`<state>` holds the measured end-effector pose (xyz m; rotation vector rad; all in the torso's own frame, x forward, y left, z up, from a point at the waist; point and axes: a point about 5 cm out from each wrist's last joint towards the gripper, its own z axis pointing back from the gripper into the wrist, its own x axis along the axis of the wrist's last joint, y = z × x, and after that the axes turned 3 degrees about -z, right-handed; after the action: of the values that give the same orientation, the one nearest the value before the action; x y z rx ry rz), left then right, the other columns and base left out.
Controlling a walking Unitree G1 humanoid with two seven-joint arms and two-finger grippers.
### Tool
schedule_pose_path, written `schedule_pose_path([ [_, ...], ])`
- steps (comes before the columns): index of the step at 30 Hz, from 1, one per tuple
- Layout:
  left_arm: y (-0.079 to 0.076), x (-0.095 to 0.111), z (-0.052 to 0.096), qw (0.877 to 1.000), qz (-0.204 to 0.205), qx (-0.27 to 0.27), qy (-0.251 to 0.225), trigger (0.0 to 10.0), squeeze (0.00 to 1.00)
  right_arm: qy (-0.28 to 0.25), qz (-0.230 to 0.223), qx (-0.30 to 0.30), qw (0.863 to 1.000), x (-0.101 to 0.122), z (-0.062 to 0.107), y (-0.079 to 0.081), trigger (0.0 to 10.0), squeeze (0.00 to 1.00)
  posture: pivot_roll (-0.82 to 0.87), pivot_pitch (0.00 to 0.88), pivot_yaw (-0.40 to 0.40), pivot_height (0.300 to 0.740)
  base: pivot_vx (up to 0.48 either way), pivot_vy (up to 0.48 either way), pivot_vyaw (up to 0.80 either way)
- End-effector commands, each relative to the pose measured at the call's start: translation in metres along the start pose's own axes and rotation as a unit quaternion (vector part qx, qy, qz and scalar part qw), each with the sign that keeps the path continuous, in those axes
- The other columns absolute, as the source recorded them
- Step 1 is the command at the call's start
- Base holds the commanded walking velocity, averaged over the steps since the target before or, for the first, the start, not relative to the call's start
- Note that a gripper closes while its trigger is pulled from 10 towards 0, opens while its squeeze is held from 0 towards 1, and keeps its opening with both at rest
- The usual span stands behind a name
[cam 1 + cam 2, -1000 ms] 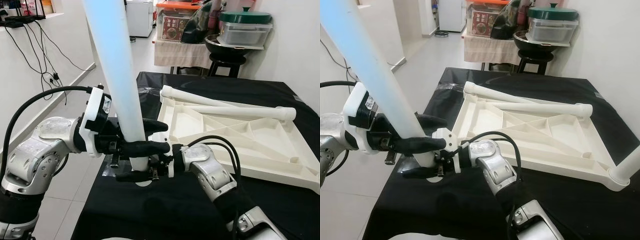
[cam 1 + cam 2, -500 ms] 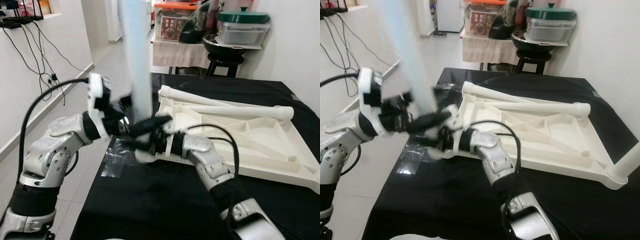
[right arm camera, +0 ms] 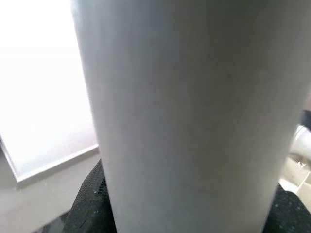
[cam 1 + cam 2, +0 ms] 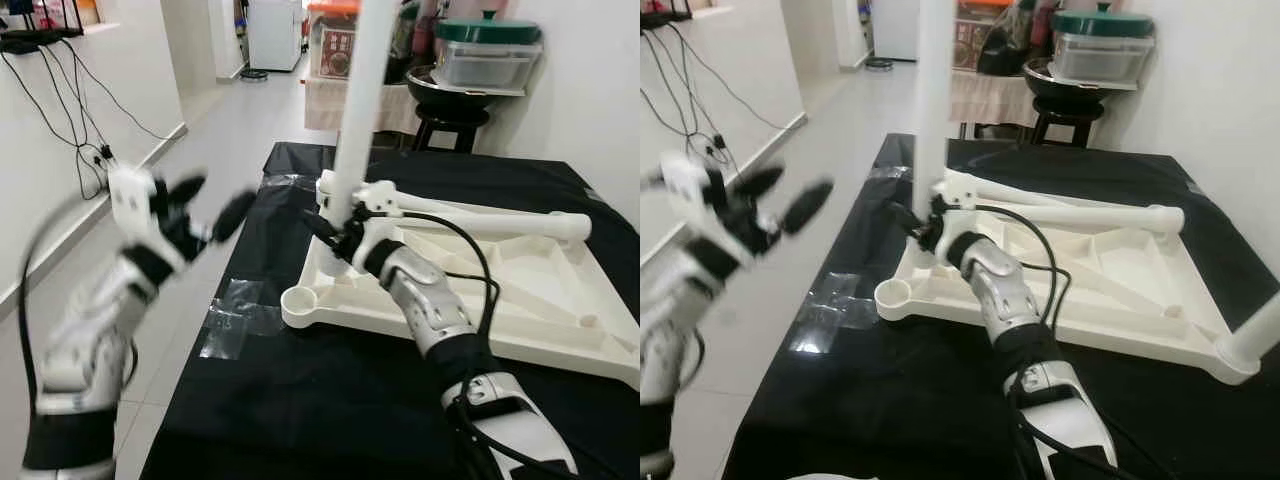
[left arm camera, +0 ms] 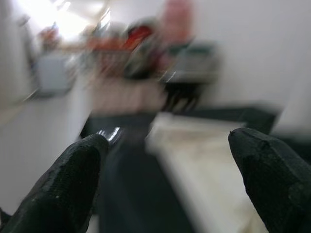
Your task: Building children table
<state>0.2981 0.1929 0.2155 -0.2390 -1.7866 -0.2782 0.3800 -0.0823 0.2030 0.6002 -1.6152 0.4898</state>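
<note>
Right gripper point(image 4: 335, 228), frame centre, fingers clamped on upright white leg point(image 4: 358, 110) above the tabletop point(image 4: 520, 290). Left gripper point(image 4: 205, 205), mid-left, raised, fingers apart, blurred.

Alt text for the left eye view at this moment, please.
The right gripper holds a white table leg upright at a corner of the upturned white tabletop on a black-covered table. The left gripper, blurred, hangs open beside the table.

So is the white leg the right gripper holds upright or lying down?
Upright: the white leg rises steeply, slightly tilted, from the right gripper above the tabletop frame.
</note>
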Motion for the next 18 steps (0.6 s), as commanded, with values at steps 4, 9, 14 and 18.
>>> schedule_pose_path([
  [4,-0.027,-0.026,0.027,0.997,-0.038,-0.004,0.068,10.0,0.00,-0.013,-0.009,0.044,0.999,0.001,-0.008,0.014,10.0,0.00,0.12,0.000,-0.057,0.740,0.000,0.000,0.39],
  [9,-0.050,-0.039,0.051,0.993,-0.047,-0.025,0.108,10.0,0.00,-0.030,-0.036,0.073,0.996,0.004,-0.012,0.021,10.0,0.00,0.14,0.023,-0.059,0.740,0.000,0.000,0.63],
  [14,-0.069,-0.045,0.069,0.988,-0.061,-0.045,0.132,10.0,0.00,-0.030,-0.038,0.098,0.994,0.005,-0.016,0.024,10.0,0.00,0.14,0.077,-0.058,0.740,0.000,0.000,0.00],
  [18,-0.093,-0.050,0.087,0.982,-0.075,-0.086,0.153,10.0,0.00,-0.008,-0.042,0.127,0.991,0.001,-0.016,0.018,10.0,0.00,0.14,0.129,-0.053,0.740,0.000,0.000,0.00],
])
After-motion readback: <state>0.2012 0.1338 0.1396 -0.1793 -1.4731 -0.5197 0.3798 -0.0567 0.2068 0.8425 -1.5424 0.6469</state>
